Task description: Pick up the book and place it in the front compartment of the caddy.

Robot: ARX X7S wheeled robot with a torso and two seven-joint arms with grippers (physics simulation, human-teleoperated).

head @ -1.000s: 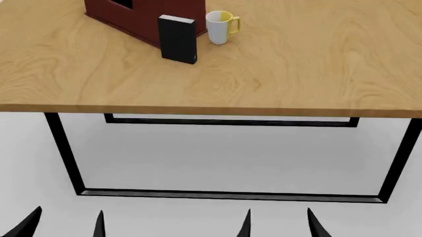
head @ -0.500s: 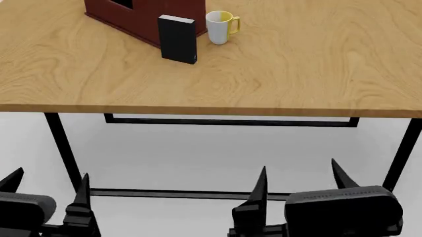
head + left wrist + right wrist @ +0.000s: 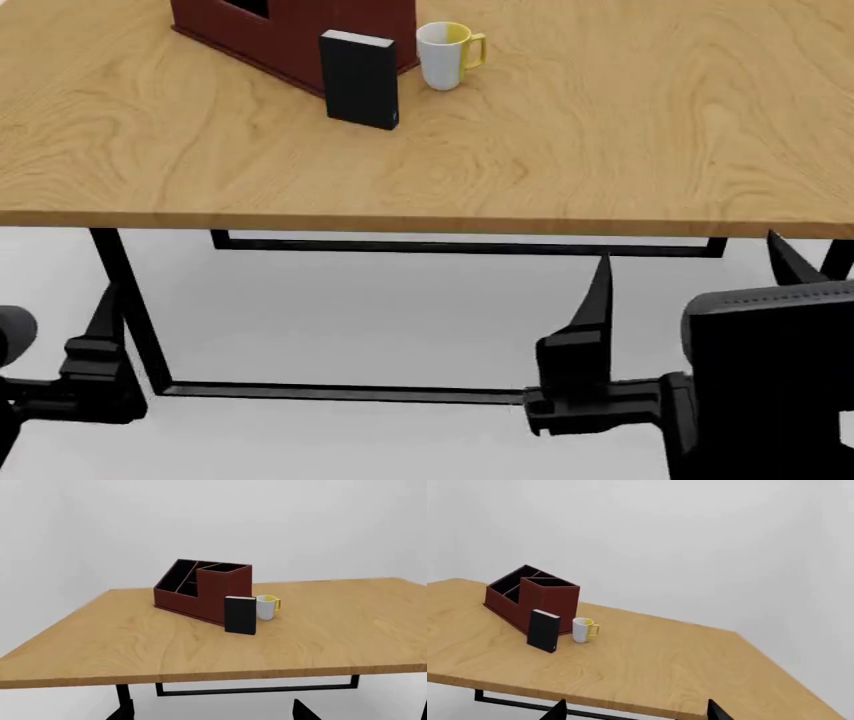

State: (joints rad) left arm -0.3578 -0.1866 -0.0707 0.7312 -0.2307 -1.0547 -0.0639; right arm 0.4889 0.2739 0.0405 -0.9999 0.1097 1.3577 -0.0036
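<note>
In the head view the left gripper (image 3: 60, 340) hangs low at the left, below the edge of the light wooden table (image 3: 561, 150) and well apart from everything on it; only one finger shows clearly, so one cannot tell whether it is spread or closed, though nothing is seen in it. On the table, toward the far left part, stands the dark red leather-look caddy (image 3: 287, 35) with black compartments and a stepped lower wall. Just in front of it, upright and very near its tall wall, stands the thick plain black book (image 3: 359, 80); whether the two touch cannot be told. Just to the right of the book is a white mug with a yellow handle and yellow inside (image 3: 446, 55), near the book but apart from it. Lower at the right, the right gripper (image 3: 687, 285) also hangs below the table edge, its two pointed fingers spread apart and empty. Judging from this, the task is only at its beginning: the book is not yet grasped, and reaching, gripping, lifting and placing into the front compartment all remain.
</note>
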